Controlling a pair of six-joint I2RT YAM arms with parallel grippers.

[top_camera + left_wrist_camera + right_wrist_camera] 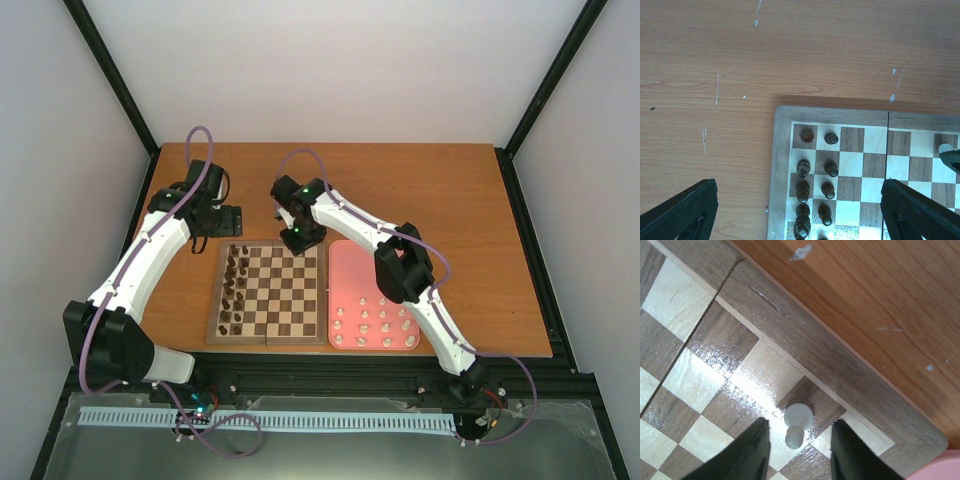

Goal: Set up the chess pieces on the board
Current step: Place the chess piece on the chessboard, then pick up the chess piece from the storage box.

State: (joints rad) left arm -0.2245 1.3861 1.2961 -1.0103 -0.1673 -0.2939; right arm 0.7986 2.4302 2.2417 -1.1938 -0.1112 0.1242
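Observation:
The wooden chessboard (pixel 267 292) lies at the table's front, left of the middle. Dark brown pieces (pixel 236 285) fill its two left columns. Several cream-white pieces (pixel 375 322) stand on the pink tray (pixel 350 262) to its right. My right gripper (pixel 303 237) is open over the board's far right corner. In the right wrist view one white pawn (pixel 798 422) stands on a dark square next to the corner square between the fingers (pixel 752 450), with a gap on each side. My left gripper (pixel 228 222) is open and empty just beyond the board's far left corner. Its view shows the dark pieces (pixel 815 185) and the same white pawn (pixel 944 148).
Bare wooden table (pixel 450 200) surrounds the board and tray. The table's right edge and black frame posts (pixel 540 260) bound the space. The board's brown wood border (pixel 805 340) runs just beyond the pawn.

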